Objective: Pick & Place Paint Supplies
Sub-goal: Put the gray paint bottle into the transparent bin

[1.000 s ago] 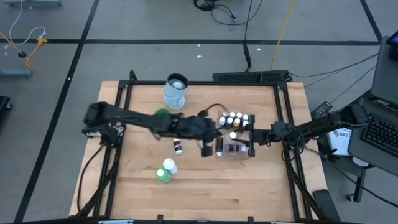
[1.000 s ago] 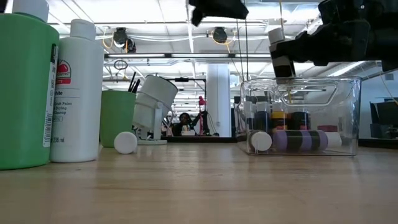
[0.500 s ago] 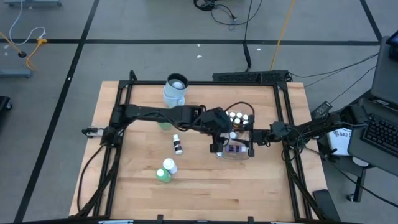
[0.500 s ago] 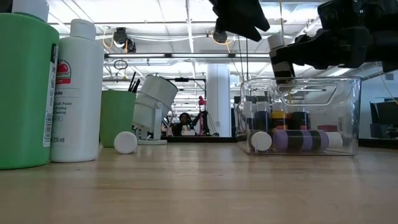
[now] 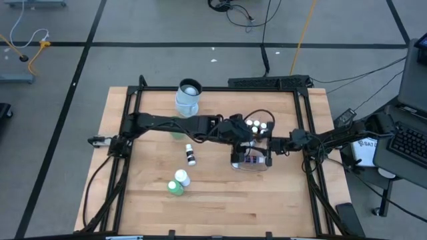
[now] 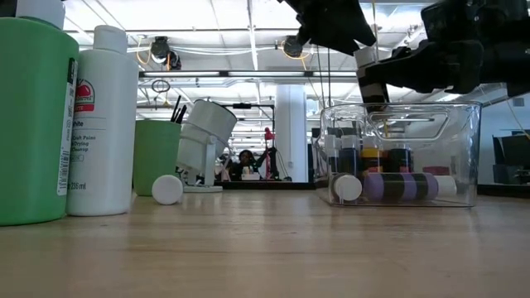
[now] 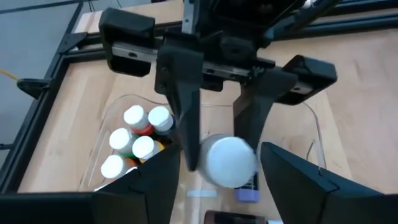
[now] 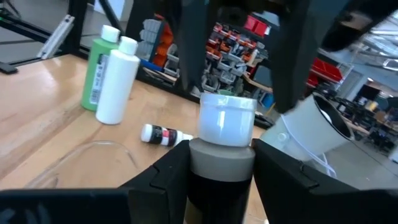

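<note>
Green bottle [image 6: 33, 116], white bottle [image 6: 103, 124], clear tub [image 6: 402, 153], white-capped held bottle [image 8: 224, 143].

In the high view, a tub [image 5: 252, 160] sits right of center on the tabletop [image 5: 153, 193] with small bottles [image 5: 255, 124] standing in its upper part. A mug [image 5: 188, 97] stands at upper center. One small bottle [image 5: 191, 156] lies left of the tub, and two larger bottles [image 5: 177, 183] stand at lower left of center.

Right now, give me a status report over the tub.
Left gripper open, straddling bottle cap. Right gripper shut on bottle, over tub. Nothing in the way.
</note>
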{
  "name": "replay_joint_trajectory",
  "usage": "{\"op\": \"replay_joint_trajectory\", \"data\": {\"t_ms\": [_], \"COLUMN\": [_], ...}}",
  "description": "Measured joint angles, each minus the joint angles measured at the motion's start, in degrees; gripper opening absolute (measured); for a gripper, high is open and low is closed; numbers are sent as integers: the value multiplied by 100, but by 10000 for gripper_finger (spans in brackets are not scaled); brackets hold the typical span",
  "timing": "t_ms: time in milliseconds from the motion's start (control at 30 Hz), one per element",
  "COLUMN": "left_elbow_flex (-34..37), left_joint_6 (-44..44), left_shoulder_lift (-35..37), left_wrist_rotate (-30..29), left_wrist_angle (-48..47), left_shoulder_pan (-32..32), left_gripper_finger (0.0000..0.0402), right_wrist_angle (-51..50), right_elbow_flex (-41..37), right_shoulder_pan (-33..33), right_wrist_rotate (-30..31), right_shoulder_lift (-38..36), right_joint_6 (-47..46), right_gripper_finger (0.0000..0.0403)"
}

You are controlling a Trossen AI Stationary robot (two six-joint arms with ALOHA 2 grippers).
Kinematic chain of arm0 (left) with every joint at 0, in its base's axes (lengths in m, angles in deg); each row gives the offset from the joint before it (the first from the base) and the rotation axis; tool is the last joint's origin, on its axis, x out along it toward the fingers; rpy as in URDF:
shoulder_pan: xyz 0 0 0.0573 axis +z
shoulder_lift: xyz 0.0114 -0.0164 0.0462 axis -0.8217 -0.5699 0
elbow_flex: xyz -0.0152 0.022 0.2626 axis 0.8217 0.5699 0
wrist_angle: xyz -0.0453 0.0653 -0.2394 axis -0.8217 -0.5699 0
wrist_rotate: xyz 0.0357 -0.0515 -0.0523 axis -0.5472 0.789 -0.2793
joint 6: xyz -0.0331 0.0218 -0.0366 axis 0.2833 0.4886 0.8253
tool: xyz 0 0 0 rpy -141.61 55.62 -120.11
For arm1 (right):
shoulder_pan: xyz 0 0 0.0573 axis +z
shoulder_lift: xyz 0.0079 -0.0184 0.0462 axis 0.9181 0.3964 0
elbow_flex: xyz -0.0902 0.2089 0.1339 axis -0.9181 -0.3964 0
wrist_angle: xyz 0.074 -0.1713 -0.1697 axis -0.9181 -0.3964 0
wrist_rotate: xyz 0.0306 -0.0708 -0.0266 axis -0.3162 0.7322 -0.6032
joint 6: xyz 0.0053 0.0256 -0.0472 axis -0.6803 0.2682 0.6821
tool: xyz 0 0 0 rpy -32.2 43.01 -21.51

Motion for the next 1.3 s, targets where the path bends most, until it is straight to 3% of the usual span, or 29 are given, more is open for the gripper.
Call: {"op": "replay_joint_trajectory", "data": {"t_ms": [333, 900, 1033, 1200, 1300], "left_elbow_flex": [22, 273, 273, 273, 273], "left_joint_6": [79, 177, 204, 177, 45], "left_shoulder_lift": [2, 2, 2, 2, 2], "left_wrist_rotate": [-14, -21, 21, 25, 54], "left_wrist_angle": [4, 326, 432, 395, 391], "left_shoulder_pan": [1, 143, 140, 140, 136], "left_gripper_finger": [199, 208, 175, 105, 99], "right_wrist_angle": [-2, 87, 87, 76, 79], "right_elbow_flex": [0, 0, 0, 2, 2], "right_shoulder_pan": [-98, -102, -102, -105, -105], "right_wrist_rotate": [-10, -10, -7, 41, 40], "right_shoulder_lift": [0, 0, 0, 2, 2], "right_joint_6": [-108, -176, -178, -212, -199], "right_gripper_finger": [145, 148, 146, 150, 150]}}
